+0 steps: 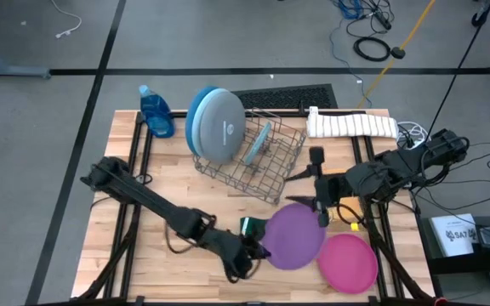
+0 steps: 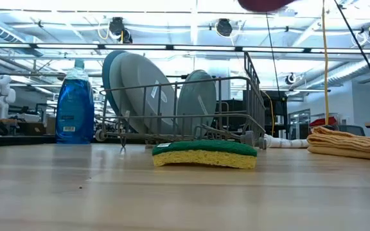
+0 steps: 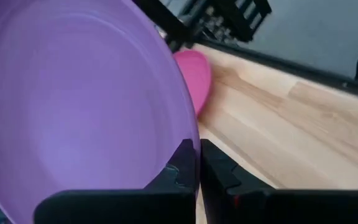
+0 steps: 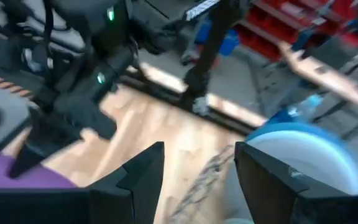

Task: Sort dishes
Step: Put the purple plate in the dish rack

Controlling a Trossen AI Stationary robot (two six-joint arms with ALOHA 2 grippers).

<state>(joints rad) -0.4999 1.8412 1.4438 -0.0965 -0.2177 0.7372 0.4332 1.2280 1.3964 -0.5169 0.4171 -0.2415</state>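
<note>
The purple plate (image 1: 294,236) hangs above the table's near middle, held by my left gripper (image 1: 253,249) at its left rim; its underside shows at the low view's top edge (image 2: 265,5). My right gripper (image 1: 320,212) is open just beyond the plate's far right rim and touches nothing; in its wrist view the purple plate (image 4: 11,177) lies off to one side of the fingers. The pink plate (image 1: 347,262) lies flat on the table at the near right. The deep-blue and pale-blue plates (image 1: 215,126) and the teal plate (image 1: 258,140) stand on edge in the wire rack (image 1: 270,174). My left gripper (image 3: 197,165) pinches the purple plate's rim (image 3: 190,140) between its two fingers, at the plate's left near edge. The fingers come roughly level from the table's left. The plate is lifted clear of the table and lies about flat, reaching out past the fingers.
A green and yellow sponge (image 2: 204,153) lies in front of the rack. A blue soap bottle (image 1: 156,112) stands at the far left corner and a folded towel (image 1: 351,125) lies at the far right. Bare wood (image 1: 168,195) shows on the table's left half.
</note>
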